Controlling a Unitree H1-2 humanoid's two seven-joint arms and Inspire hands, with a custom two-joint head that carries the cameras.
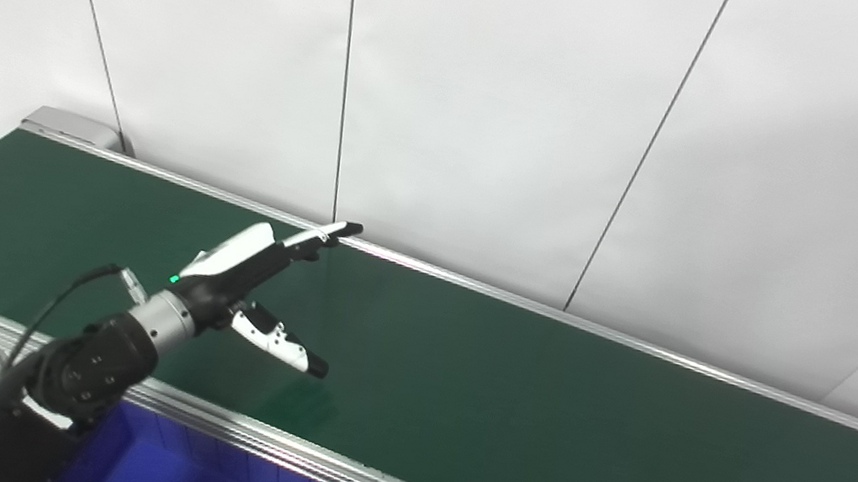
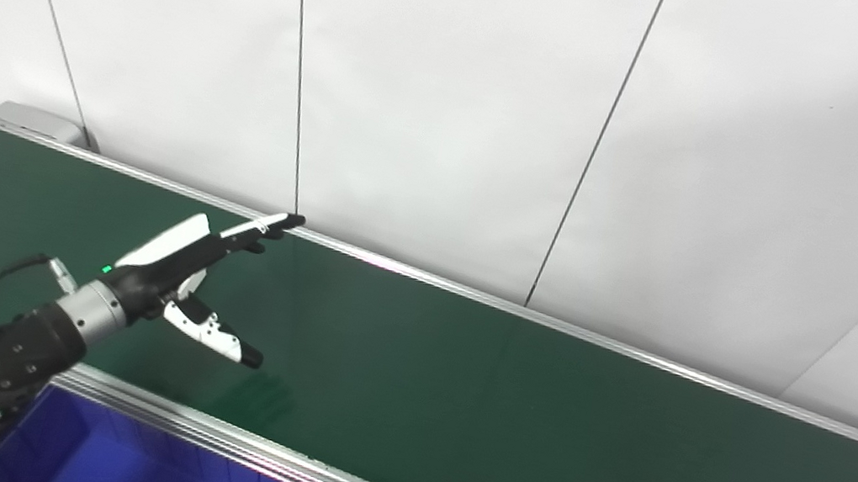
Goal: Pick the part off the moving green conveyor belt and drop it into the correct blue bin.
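Observation:
My left hand (image 1: 254, 274) is stretched out over the green conveyor belt (image 1: 542, 394), fingers straight and thumb apart, open and holding nothing. It also shows in the right eye view (image 2: 190, 273). No part shows on the belt in either view. A blue bin (image 1: 189, 477) sits below the belt's near rail, under my left forearm. My right hand is not in view.
The belt runs from the far left to the right edge, framed by silver rails (image 1: 361, 469). A white panelled wall (image 1: 501, 99) stands right behind it. A grey end housing (image 1: 72, 126) sits at the belt's far left corner.

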